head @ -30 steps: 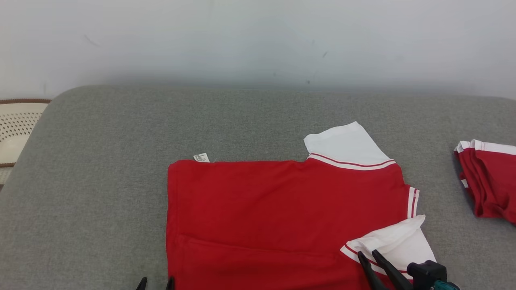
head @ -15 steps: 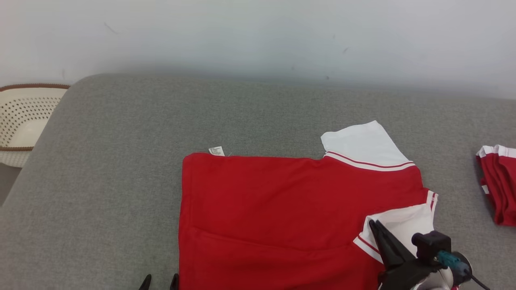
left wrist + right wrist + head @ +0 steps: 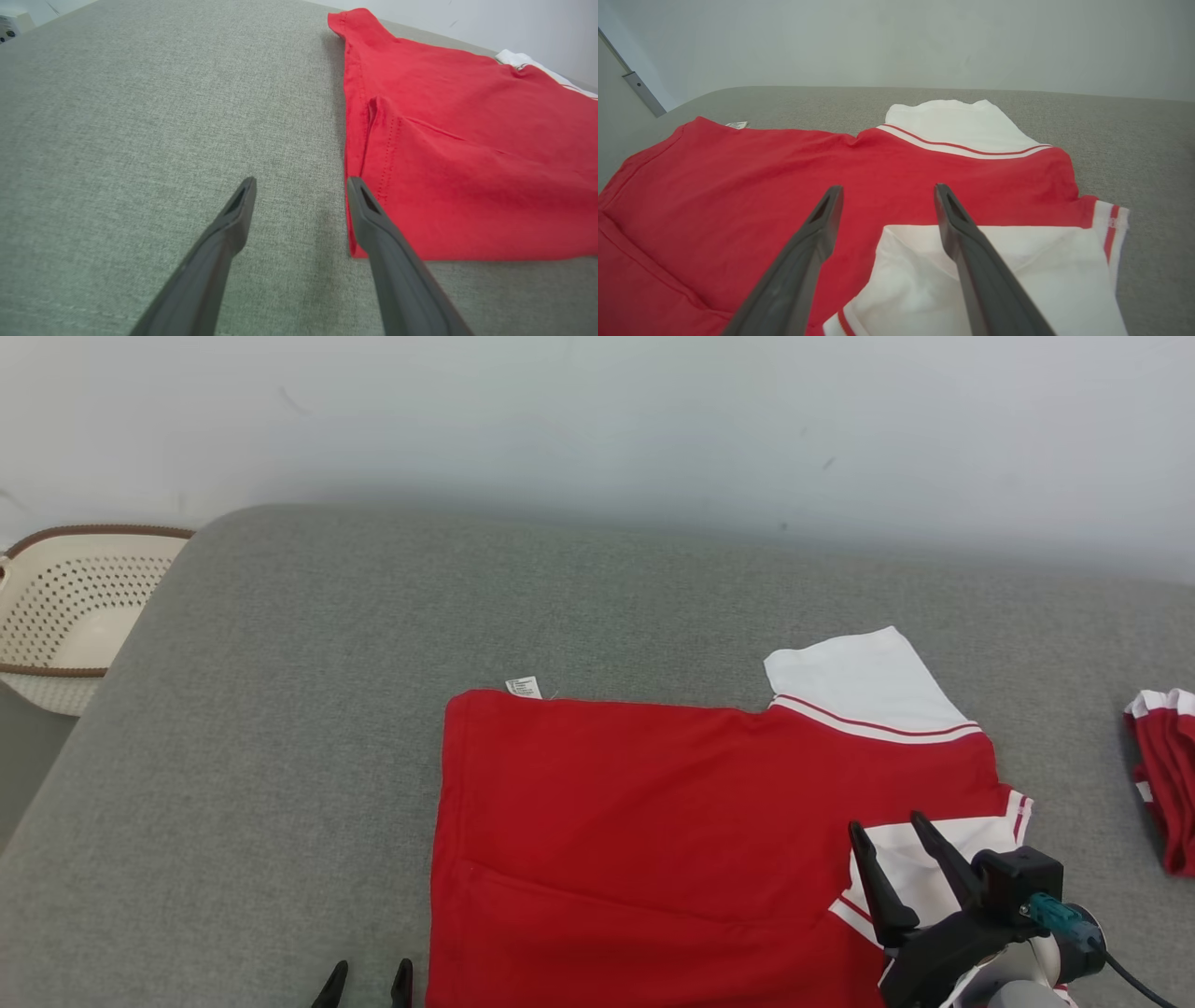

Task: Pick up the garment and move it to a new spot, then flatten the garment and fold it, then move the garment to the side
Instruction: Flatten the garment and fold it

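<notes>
Our red garment (image 3: 653, 821) lies flat on the grey cushion (image 3: 280, 756), one white sleeve (image 3: 854, 681) out at one o'clock, the other sleeve (image 3: 976, 833) folded onto its body at four o'clock.

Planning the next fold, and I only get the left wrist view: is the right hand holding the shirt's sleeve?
Observer: No. The right hand is open and holds nothing, poised over the white sleeve, which lies folded in over the red garment.
Operator: Anything else off to the right?
Observer: Yes, a second red-and-white garment lies at the far right, apart from this one.
Operator: And to the left?
Observer: A perforated cream basket sits past the left end of the grey surface.
</notes>
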Available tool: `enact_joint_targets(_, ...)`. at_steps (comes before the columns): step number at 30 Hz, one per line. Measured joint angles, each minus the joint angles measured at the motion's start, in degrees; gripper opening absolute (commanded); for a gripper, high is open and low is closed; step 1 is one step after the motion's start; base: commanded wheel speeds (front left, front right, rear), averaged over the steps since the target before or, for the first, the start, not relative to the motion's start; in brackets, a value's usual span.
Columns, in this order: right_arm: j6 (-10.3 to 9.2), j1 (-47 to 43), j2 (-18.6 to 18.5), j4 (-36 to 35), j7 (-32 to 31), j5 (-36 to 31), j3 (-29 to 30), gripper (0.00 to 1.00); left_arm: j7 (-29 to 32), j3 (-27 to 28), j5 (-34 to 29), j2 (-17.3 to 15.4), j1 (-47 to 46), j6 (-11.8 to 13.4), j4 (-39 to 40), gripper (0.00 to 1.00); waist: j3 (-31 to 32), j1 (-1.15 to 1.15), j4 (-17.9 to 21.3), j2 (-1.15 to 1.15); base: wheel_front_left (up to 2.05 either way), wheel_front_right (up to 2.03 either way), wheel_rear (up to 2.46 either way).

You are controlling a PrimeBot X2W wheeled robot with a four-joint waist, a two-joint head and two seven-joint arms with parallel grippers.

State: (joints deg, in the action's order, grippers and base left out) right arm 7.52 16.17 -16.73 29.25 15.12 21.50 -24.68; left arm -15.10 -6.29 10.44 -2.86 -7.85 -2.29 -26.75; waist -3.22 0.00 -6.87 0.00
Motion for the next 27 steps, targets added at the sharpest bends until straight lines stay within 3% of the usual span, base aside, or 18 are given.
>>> enact_joint_targets(27,0.00,-6.4,2.0,-4.1,0.0,-1.9,9.0,1.00,0.0,2.4,-2.1,0.0,0.7,1.0,4.5,1.00,2.2,0.00,9.2,0.00,0.00,0.00,0.00)
